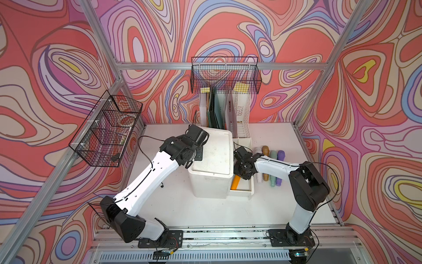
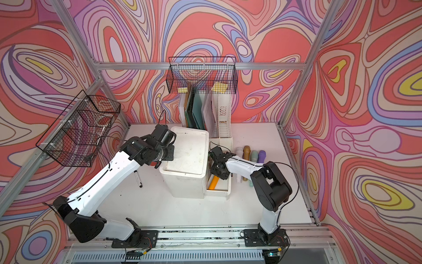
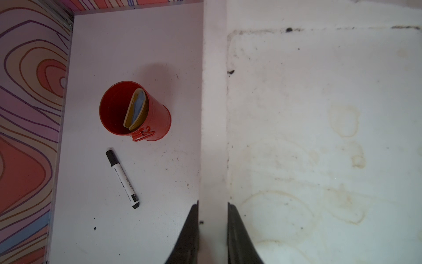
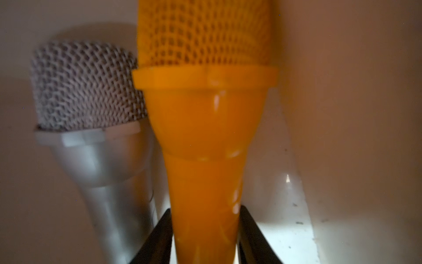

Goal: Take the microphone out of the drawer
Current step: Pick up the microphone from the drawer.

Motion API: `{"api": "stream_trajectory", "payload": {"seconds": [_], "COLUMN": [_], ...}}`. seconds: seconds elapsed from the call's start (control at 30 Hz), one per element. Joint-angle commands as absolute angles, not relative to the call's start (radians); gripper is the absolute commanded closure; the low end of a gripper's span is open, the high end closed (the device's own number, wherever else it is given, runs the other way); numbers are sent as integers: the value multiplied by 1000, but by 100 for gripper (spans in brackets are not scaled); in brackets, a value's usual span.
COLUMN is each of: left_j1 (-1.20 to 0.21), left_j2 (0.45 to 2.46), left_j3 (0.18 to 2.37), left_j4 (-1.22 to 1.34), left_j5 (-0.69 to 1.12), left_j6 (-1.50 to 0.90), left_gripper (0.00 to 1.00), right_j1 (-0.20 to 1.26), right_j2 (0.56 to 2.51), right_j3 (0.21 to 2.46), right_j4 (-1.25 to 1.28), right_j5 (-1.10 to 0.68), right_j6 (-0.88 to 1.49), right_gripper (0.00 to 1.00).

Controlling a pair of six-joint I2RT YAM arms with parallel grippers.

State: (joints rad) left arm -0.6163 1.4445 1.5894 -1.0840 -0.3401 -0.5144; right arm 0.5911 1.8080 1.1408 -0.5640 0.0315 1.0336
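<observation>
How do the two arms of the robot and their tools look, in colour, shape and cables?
The left arm and right arm have smooth white link shells with black joint housings. A thin black cable runs along each, looping free near the joints. The left tool and right tool end in dark, tapering fingers.

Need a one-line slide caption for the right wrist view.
Right gripper shut on the orange microphone inside the drawer, silver microphone lying beside it.
</observation>
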Motion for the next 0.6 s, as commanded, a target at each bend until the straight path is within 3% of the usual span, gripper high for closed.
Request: {"api": "stream_trajectory", "payload": {"seconds": [0.0,0.57], "left_j1": [-612,-612], "left_j2": [1472,1474], "left_j3": [1571,1558], "left_j4": [-1174,-1169], "left_j5": [-420,-422], "left_j6": [-460,-464], "left_gripper": [100,100], "right_j1": [607,609], "right_j2": [1850,1744], "right_j3": [1140,1137], "right_j4": [-547,-550], "right_j5": [55,102], "right_j6": [1046,1008], "right_gripper": [57,81]}}
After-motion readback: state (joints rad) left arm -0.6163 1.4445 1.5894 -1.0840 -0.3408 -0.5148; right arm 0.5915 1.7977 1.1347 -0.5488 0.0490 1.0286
